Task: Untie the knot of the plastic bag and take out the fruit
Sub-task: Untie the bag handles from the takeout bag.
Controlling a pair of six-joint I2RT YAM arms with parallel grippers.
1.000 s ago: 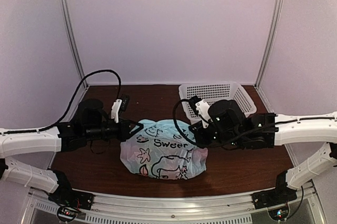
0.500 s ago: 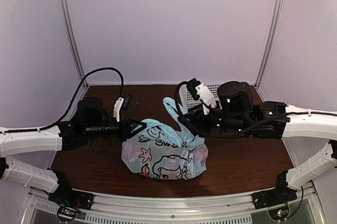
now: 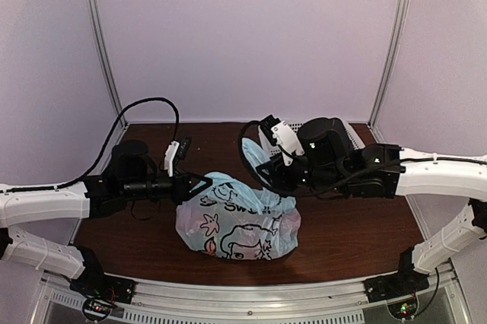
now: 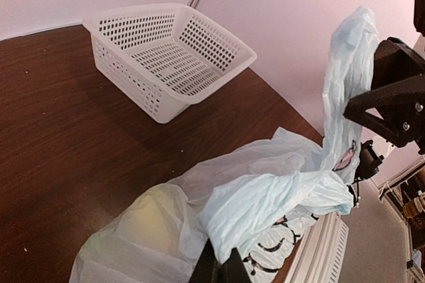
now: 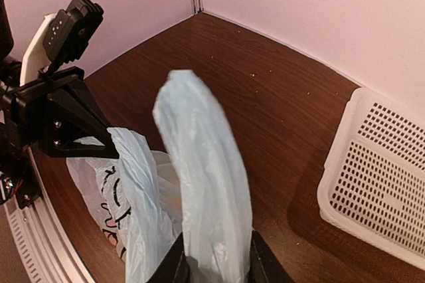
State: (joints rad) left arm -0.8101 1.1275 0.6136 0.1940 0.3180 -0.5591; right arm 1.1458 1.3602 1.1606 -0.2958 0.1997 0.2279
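Observation:
The plastic bag (image 3: 236, 221), pale blue with black drawings, sits on the brown table between my arms. My left gripper (image 3: 199, 183) is shut on one handle (image 4: 265, 203) at the bag's left top; its tips (image 4: 222, 266) pinch the bunched plastic. My right gripper (image 3: 266, 173) is closing on the other handle (image 5: 199, 183), which stands up as a loop (image 3: 255, 153) above the bag. The two handles are held apart and no tied knot shows. The fruit is hidden inside the bag; only a yellowish shape (image 4: 99, 230) shows through the plastic.
A white perforated basket (image 4: 166, 57) stands on the table at the back right, also in the right wrist view (image 5: 378, 183), mostly hidden behind my right arm in the top view. Purple walls close in the back and sides.
My right gripper has risen and moved back and left with the handle, pulling it up into a standing loop. The bag's top has shifted. The left gripper has stayed put.

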